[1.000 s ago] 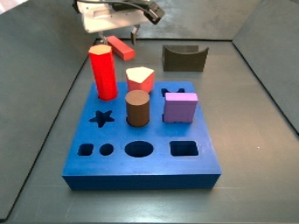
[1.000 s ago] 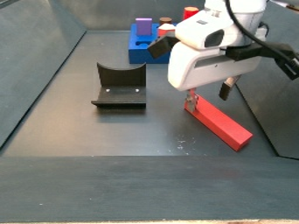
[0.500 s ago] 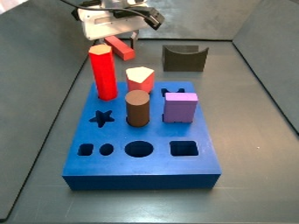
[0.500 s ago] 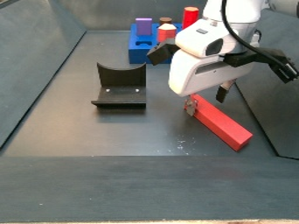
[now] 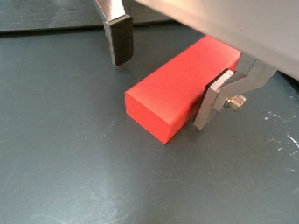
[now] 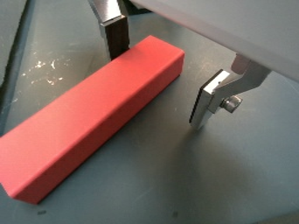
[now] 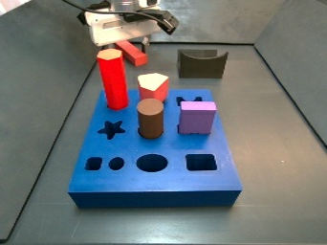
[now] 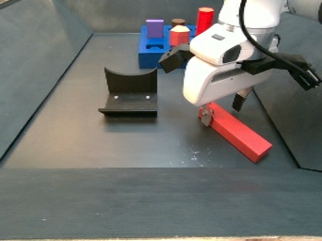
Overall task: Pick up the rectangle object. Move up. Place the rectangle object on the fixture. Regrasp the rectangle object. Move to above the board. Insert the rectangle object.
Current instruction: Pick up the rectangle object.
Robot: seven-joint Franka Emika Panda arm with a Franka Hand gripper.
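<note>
The rectangle object [image 5: 177,87] is a long salmon-red block lying flat on the dark floor [image 8: 239,133]. My gripper [image 5: 162,92] is open and straddles one end of it. In both wrist views a finger stands on each side of the block [image 6: 100,122], with a gap left on one side only. In a side view the gripper [image 7: 122,40] hangs behind the board [image 7: 153,177], over the block [image 7: 133,51]. The fixture [image 7: 201,64] stands on the floor to one side, apart from the gripper [image 8: 214,113], and shows its curved notch [image 8: 128,92].
On the blue board stand a bright red hexagonal post [image 7: 113,78], a brown cylinder [image 7: 149,120], a purple block [image 7: 196,117] and a pale-topped pentagon piece [image 7: 153,86]. Sloped dark walls [image 8: 38,85] enclose the floor.
The gripper has come down a little over the end of the rectangle object, still open. The block, fixture and board have not moved.
</note>
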